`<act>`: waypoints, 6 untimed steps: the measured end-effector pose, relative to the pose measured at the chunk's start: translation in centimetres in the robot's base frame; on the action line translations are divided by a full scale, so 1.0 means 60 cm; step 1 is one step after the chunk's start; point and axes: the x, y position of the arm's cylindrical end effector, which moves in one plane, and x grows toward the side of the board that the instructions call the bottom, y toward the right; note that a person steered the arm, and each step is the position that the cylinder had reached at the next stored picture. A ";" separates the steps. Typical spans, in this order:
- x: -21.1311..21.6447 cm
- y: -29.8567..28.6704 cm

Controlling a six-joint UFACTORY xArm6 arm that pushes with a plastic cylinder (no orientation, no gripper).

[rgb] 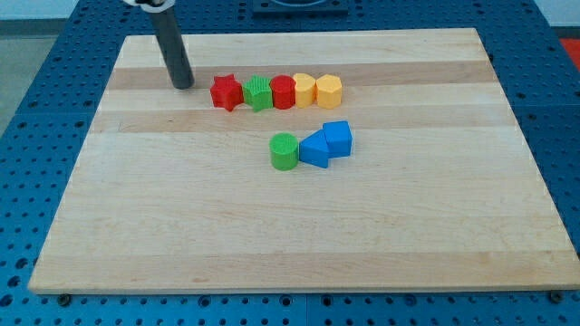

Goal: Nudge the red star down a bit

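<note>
My tip (184, 85) rests on the pale wooden desk (181, 226) just left of the red star (226, 92), which heads a touching row of green, red, yellow and yellow blocks, apparently positioning to get above it; no jaws exist on this rod, and blue perforated flooring surrounds the board.

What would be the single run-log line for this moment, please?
my tip: left of red star, apart | red star: left end of top row, touching green block | nudge: not yet done
</note>
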 end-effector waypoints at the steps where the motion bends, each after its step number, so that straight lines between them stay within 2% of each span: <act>1: -0.005 0.042; 3: -0.014 0.087; 6: -0.014 0.089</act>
